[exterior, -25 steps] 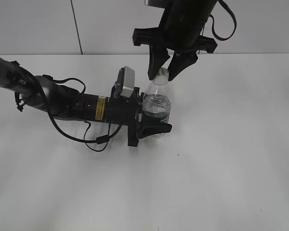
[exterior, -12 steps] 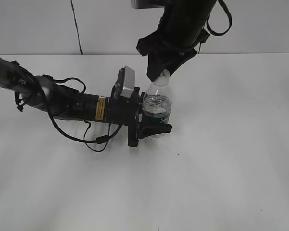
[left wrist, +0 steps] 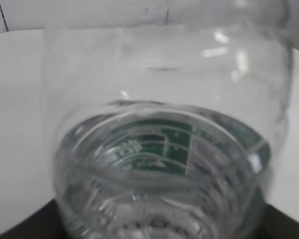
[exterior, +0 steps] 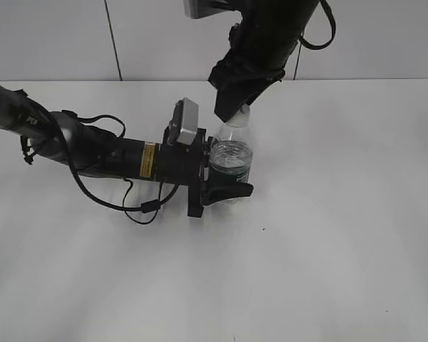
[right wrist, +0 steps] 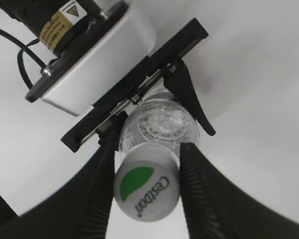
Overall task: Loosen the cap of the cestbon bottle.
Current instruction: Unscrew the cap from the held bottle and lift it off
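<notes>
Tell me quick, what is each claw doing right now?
Left gripper: closed around the cestbon bottle, holding it upright.
Right gripper: closed on the cap.

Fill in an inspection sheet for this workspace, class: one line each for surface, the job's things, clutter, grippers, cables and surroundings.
Surface: white table, bare around the arms.
Job's things: cestbon bottle upright, water inside; cap on its neck, white with green logo.
Clutter: nothing seen.
Grippers: left gripper clamps the bottle's body from the side; right gripper from above, fingers against the cap on both sides.
Cables: black cable loops on the table under the left arm.
Surroundings: pale wall panels behind.
</notes>
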